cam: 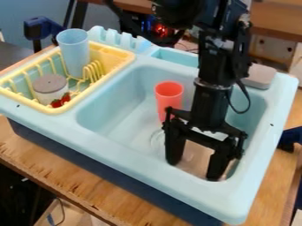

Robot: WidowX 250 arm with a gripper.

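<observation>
A light blue toy sink (126, 145) stands on the wooden table (82, 185). In its left part, as the camera sees it, there is a yellow dish rack (123, 56). The rack carries a pale blue cup (75, 55), a white jar with a grey lid (50, 89) and, close beside this jar, some red strawberries (60, 101). A flat grey piece (259, 76) lies on the far rim of the sink, behind the arm (213, 66). The walls of the basin surround the red cup (170, 98), and on its near side the gripper (193, 170) stands partly in the way, because one upper corner of it covers a little of the cup's lower edge (whether they touch, I cannot tell).

The red cup is upright in the basin, with its open mouth to the top and its long axis about vertical.

The gripper hangs with its tips downward into the near part of the basin. Its two fingers are spread well apart, and it holds nothing. The cup is outside the space between them: it is farther from the camera than the fingers, and slightly to the left of the gripper's middle in the view.
</observation>
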